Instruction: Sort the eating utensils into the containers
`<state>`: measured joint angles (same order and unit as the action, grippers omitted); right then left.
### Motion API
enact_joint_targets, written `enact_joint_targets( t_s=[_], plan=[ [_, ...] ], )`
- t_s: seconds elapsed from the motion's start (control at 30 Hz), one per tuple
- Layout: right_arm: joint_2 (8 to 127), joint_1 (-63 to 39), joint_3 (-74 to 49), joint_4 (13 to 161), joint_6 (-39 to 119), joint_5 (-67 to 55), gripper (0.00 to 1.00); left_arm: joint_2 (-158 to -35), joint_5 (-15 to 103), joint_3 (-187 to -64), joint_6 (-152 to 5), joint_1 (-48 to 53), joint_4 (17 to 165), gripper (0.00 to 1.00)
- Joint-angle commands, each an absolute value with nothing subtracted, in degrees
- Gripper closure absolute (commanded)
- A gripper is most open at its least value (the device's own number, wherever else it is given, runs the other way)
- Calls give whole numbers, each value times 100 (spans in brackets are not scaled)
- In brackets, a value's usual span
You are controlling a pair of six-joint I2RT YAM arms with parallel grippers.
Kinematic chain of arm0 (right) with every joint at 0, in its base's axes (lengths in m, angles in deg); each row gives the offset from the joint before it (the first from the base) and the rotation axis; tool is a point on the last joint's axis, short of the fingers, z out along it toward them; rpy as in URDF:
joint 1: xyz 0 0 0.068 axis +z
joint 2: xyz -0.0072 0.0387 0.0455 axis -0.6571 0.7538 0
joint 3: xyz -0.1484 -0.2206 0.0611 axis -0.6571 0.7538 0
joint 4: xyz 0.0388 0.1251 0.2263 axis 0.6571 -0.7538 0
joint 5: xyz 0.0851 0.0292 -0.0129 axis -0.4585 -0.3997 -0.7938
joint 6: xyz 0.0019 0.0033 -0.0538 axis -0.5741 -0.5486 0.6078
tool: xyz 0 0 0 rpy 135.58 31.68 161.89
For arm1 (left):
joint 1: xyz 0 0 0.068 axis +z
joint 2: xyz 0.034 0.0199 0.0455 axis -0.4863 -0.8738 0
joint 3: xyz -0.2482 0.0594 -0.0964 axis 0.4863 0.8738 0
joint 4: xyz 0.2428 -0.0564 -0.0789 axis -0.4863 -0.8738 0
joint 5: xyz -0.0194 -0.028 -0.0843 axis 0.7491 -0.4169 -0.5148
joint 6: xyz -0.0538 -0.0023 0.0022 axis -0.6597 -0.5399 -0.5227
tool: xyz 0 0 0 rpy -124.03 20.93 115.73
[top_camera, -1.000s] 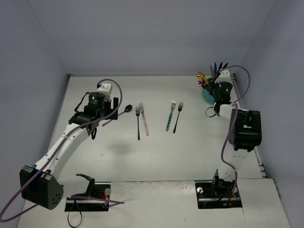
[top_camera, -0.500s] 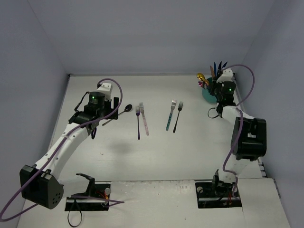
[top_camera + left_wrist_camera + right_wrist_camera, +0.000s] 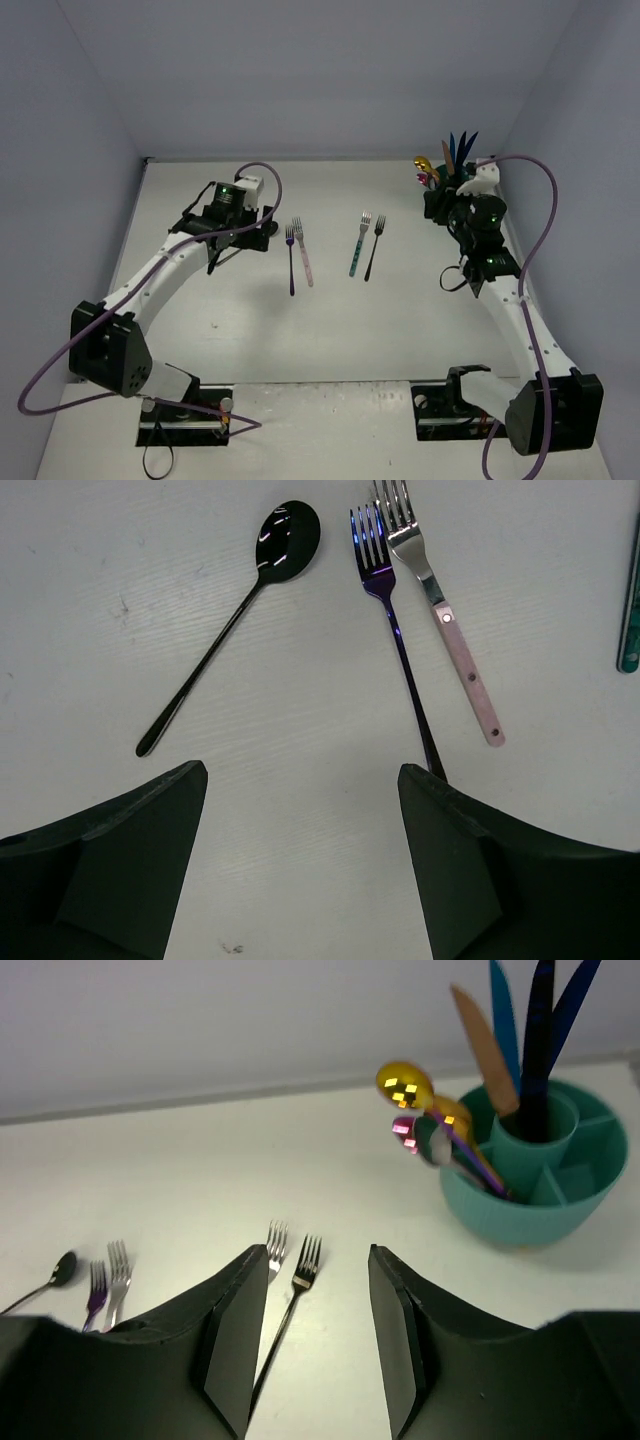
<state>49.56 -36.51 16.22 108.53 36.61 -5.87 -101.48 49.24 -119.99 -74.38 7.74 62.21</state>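
Note:
On the table lie a black spoon (image 3: 215, 645), a dark blue fork (image 3: 291, 260), a pink-handled fork (image 3: 303, 255), a teal-handled fork (image 3: 358, 248) and a black fork (image 3: 373, 250). My left gripper (image 3: 300, 775) hovers open just short of the spoon's handle, with nothing between its fingers. At the back right stands the teal container (image 3: 530, 1210), holding a gold spoon (image 3: 403, 1082), a copper knife (image 3: 480, 1040), dark blue utensils (image 3: 540, 1030) and a pink spoon. My right gripper (image 3: 318, 1255) is open and empty, to the left of the container, pointing towards the black fork (image 3: 290, 1310).
Grey walls close the table (image 3: 330, 330) in at the back and both sides. The right arm's purple cable (image 3: 545, 230) loops out near the right wall. In the top view my right wrist hides most of the container.
My right gripper has opened and drawn back from the container. The left arm has swung right and forward over the black spoon, its gripper still open.

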Motion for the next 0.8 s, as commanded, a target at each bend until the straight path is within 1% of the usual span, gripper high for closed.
enact_joint_targets(
  t_s=[0.0, 0.2, 0.43, 0.57, 0.63, 0.77],
  plan=[
    [4346, -3629, 2012, 10478, 3133, -932, 58, -10632, 4889, -12760, -6636, 900, 5737, 26],
    [3685, -3616, 2463, 10277, 2895, -1394, 57, -11706, 4181, -13540, -5872, 1334, 5181, 25],
    [3064, -3590, 2818, 9997, 2727, -1755, 57, -12709, 3844, -14176, -5455, 1649, 4857, 27],
    [2925, -3590, 2886, 9920, 2714, -1831, 56, -13196, 3836, -14372, -5345, 1688, 4805, 32],
    [2925, -3590, 2881, 9900, 2714, -1880, 56, -13461, 3828, -14469, -5304, 1679, 4809, 37],
    [2893, -3590, 2882, 9886, 2700, -1935, 56, -13797, 3929, -14667, -5215, 1693, 4814, 42]
  ],
)
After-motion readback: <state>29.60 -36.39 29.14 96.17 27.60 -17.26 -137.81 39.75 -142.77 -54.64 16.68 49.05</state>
